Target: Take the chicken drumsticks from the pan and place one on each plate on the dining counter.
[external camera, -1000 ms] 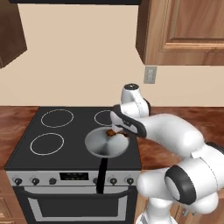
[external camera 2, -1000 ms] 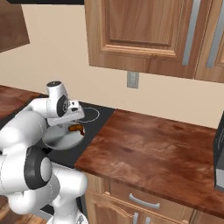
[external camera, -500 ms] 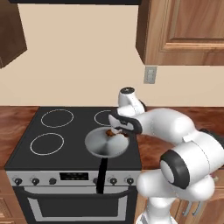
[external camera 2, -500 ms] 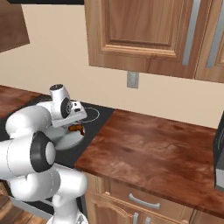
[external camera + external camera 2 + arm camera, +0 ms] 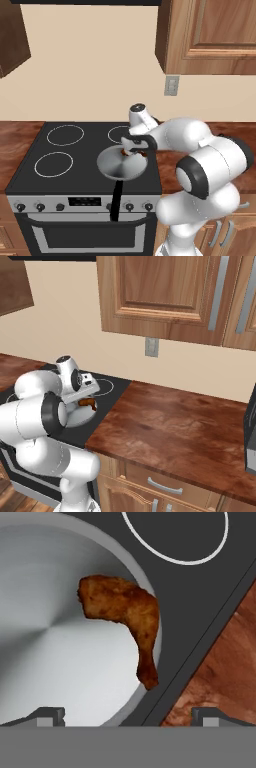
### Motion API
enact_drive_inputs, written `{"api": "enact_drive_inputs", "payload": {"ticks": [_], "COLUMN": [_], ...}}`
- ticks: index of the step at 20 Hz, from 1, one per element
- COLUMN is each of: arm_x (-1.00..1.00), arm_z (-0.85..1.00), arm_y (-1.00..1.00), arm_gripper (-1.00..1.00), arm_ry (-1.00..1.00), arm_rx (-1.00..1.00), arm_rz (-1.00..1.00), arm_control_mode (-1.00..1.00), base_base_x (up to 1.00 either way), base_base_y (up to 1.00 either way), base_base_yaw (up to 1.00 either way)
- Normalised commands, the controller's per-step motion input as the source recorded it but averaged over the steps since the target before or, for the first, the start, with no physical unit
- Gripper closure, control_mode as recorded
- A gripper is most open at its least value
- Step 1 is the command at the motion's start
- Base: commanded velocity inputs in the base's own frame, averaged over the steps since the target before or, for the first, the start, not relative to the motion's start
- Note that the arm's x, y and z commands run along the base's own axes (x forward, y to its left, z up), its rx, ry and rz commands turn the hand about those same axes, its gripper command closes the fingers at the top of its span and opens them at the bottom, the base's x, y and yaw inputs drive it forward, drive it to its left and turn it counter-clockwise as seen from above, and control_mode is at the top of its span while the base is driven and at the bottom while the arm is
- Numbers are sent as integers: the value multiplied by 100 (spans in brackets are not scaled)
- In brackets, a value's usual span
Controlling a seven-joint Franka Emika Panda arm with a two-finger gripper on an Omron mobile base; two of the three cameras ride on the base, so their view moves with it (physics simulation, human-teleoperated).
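With its jaws spread wide and empty, the claw point(image 5: 128, 714) hangs over the pan point(image 5: 55, 647), where a reddish-brown drumstick point(image 5: 125, 614) lies against the rim; picking it up likely calls for lowering and centring first.

1 reddish-brown drumstick point(image 5: 127, 619) lies against the rim inside the light-grey pan point(image 5: 45, 662), bone end down.

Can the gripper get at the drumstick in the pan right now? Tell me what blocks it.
Probably yes. The gripper is open above the drumstick, which lies uncovered against the pan's rim; only that rim beside it could crowd one finger.
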Motion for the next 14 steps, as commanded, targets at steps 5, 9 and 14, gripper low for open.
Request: {"api": "enact_drive_inputs", "payload": {"ticks": [5, 9, 14], "arm_x": [18, 25, 24], "arm_z": [-17, -19, -20], "arm_y": [0, 0, 0], "arm_gripper": [-100, -100, -100], "arm_ry": [-3, -1, 0], "arm_rx": [0, 0, 0], "arm_rz": [0, 0, 0], "arm_control_mode": [-100, -100, -100], "base_base_x": [0, 0, 0], "base_base_y": [0, 0, 0], "base_base_yaw": [0, 0, 0]}}
